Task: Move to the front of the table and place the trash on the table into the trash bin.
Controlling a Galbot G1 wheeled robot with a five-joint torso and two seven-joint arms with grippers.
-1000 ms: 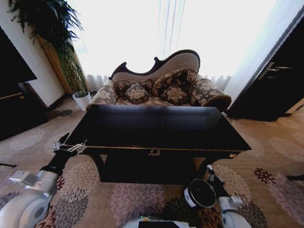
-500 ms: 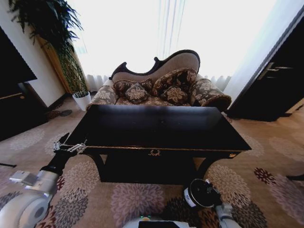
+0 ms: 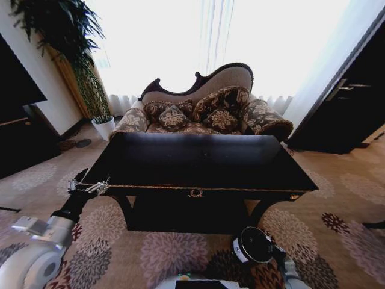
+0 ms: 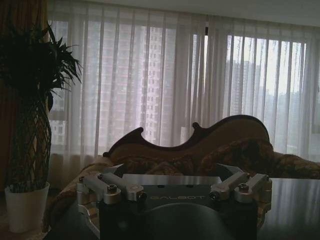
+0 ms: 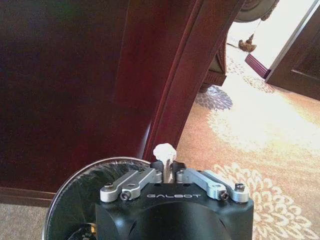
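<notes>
Above round black trash bin (image 5: 70,200), crumpled tissue (image 5: 164,151)

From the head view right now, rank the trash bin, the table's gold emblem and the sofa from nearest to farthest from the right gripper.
1. Trash bin, on the floor just beside the right gripper.
2. Gold emblem, on the table's front apron.
3. Sofa, beyond the table.
</notes>
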